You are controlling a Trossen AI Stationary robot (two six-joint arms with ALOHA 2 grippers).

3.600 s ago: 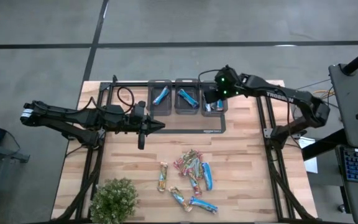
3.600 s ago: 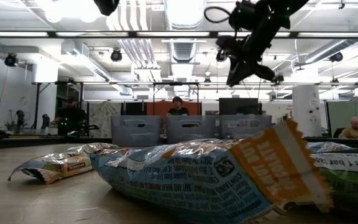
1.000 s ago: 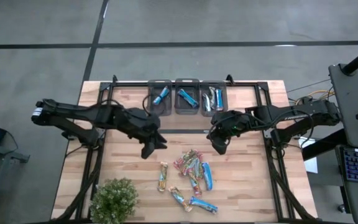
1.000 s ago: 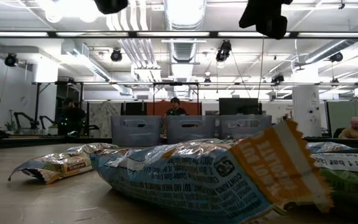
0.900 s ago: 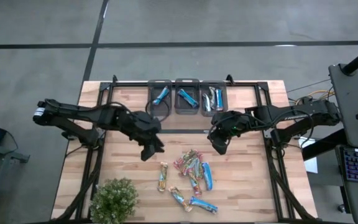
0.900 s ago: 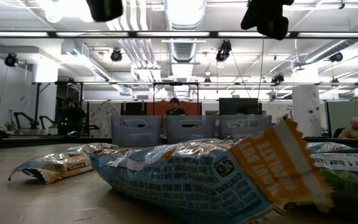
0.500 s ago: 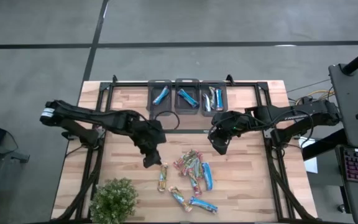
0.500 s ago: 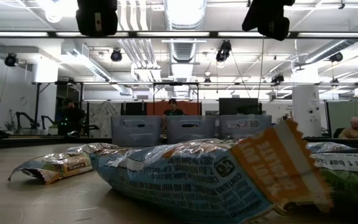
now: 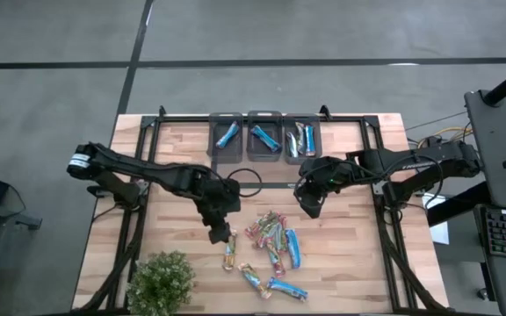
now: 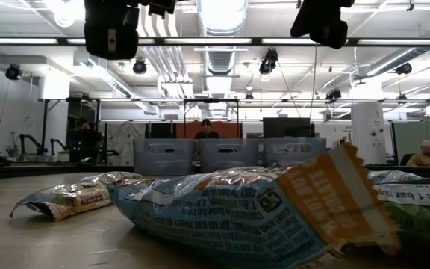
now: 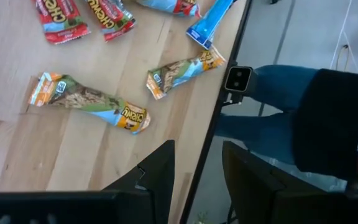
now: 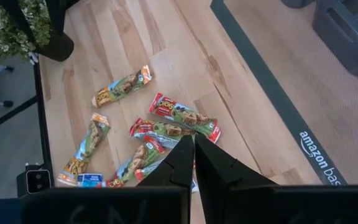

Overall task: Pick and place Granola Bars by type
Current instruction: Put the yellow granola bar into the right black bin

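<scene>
Clearly "amazon" lettering [image 12: 319, 158] on mat; "CHEWY" on bar [image 11: 89, 101].

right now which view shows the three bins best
The high view: all three bins sit along the table's far edge with bars visible inside. The low view shows only their walls far off; the right wrist view catches corners; the left wrist view shows none.

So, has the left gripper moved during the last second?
Yes. The left gripper, jaws apart, moved away from the bins toward the loose bar.
</scene>
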